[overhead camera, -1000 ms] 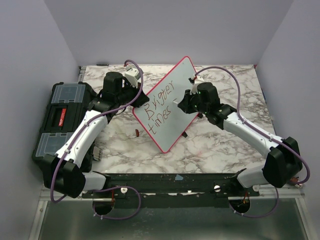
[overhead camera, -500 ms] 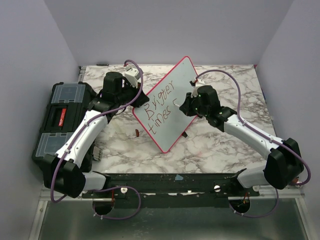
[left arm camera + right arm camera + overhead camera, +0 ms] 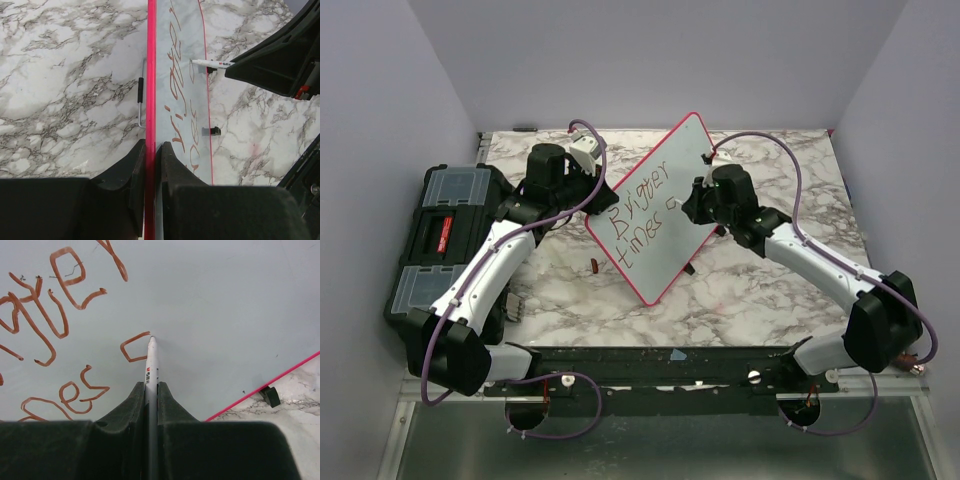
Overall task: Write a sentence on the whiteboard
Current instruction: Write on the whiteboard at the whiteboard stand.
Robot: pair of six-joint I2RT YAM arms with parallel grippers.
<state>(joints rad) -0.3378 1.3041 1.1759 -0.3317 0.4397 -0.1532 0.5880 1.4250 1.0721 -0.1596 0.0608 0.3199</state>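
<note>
The whiteboard [image 3: 655, 215] with its red-pink frame lies tilted on the marble table. The sentence [image 3: 642, 222] on it reads "Brigter times" in reddish-brown, with a fresh partial letter after it. My left gripper [image 3: 588, 203] is shut on the board's left edge; the frame [image 3: 150, 115] runs between the jaws in the left wrist view. My right gripper [image 3: 692, 203] is shut on a white marker [image 3: 151, 365]. The marker's tip touches the board at the end of the new curved stroke [image 3: 131, 347].
A black toolbox [image 3: 440, 240] stands at the table's left edge. A small red-brown cap [image 3: 592, 266] lies on the marble near the board's lower left. A black clip [image 3: 271, 395] sits by the board's edge. Walls close in on three sides.
My right gripper has drawn a new curved stroke after "times", moving the marker tip up and around. The left gripper and the board have held still.
</note>
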